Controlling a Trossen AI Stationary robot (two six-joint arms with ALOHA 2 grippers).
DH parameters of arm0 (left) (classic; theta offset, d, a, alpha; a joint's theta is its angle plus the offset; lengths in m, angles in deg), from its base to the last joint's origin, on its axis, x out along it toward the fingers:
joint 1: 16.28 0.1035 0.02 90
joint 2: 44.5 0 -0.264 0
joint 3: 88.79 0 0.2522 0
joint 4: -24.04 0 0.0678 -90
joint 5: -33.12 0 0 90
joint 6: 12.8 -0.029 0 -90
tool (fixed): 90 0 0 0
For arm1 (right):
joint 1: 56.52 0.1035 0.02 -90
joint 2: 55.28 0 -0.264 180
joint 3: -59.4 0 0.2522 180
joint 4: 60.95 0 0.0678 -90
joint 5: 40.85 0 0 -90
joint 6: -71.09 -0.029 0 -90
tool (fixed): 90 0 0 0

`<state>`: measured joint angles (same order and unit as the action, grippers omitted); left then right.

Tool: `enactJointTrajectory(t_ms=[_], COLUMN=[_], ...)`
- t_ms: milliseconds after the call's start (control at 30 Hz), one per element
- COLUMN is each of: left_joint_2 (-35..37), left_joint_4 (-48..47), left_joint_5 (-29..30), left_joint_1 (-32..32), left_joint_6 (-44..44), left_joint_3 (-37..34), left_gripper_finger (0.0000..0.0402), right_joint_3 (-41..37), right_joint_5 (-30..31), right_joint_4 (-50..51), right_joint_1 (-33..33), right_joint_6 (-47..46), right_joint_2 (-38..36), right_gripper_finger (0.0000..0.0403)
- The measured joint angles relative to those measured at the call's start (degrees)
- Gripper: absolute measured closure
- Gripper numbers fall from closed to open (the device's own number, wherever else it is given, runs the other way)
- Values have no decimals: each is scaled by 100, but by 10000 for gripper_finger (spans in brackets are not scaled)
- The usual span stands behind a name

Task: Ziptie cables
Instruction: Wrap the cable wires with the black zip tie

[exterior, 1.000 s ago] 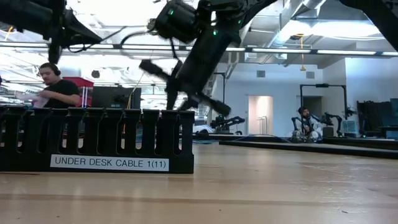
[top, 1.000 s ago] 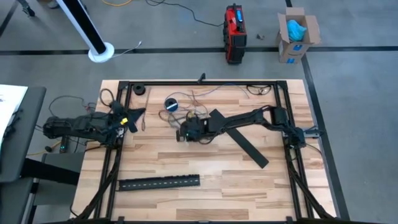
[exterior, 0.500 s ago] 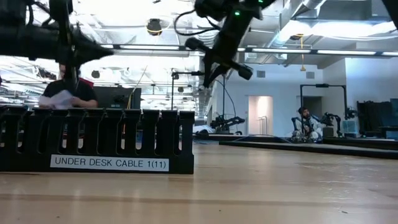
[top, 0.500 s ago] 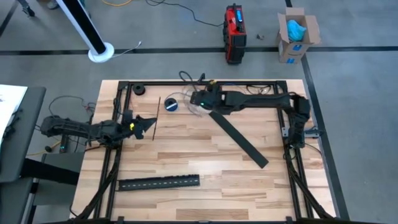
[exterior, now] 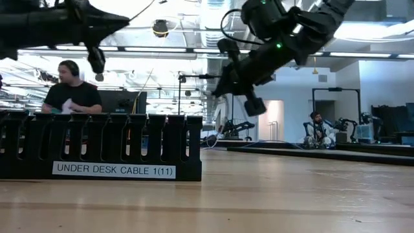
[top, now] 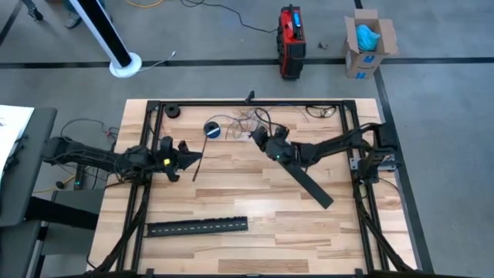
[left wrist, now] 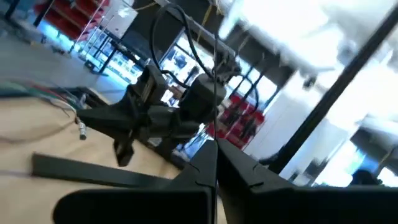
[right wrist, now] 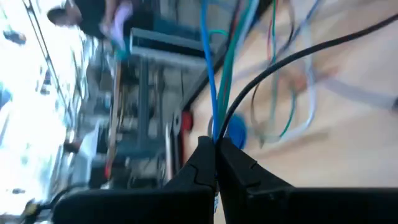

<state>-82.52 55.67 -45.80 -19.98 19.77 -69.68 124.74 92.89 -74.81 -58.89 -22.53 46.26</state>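
Currently right gripper (right wrist: pixel 215 144) fingers pinch the cables (right wrist: pixel 227 74); thin, limp, tangle-prone, so grip bunched; left gripper (left wrist: pixel 216 152) fingers pinch a thin strand.

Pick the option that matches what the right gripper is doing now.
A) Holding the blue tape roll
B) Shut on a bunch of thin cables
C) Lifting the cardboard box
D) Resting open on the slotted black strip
B: in the right wrist view the right gripper has its fingers pinched together on the cables, blue, green and dark strands that run out from between the tips.
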Motion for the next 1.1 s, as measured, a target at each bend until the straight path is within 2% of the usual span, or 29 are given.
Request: enactJointTrajectory(t_ms=[100, 300, 400, 567, 733, 833, 1100], left_joint_2=[-826, -2956, -4002, -5323, -6137, -6529, -7410], left_joint_4=[1206, 3301, 4354, 4441, 4434, 4449, 4440], left_joint_5=[-537, -1108, -1134, -1331, -2007, -2106, -1978], left_joint_1=[264, 605, 605, 592, 524, 485, 506], left_joint_6=[-494, 179, 262, 367, 183, 54, 359], left_joint_3=[80, 99, 255, 1001, 1968, 2413, 3177], left_gripper_finger=[402, 402, 402, 402, 402, 402, 402], right_joint_3=[-58, -334, -516, -989, -1579, -1873, -2290], right_joint_5=[364, 737, 788, 1093, 1665, 2047, 2433], right_joint_4=[-34, -286, -401, -1418, -2279, -2722, -4725], right_joint_1=[158, 272, 269, 363, 591, 787, 994], right_joint_6=[11, 50, 74, 64, 50, 109, 2001], right_joint_2=[-110, -297, -463, -452, -394, -397, -398], right_gripper_finger=[403, 403, 403, 403, 403, 403, 403])
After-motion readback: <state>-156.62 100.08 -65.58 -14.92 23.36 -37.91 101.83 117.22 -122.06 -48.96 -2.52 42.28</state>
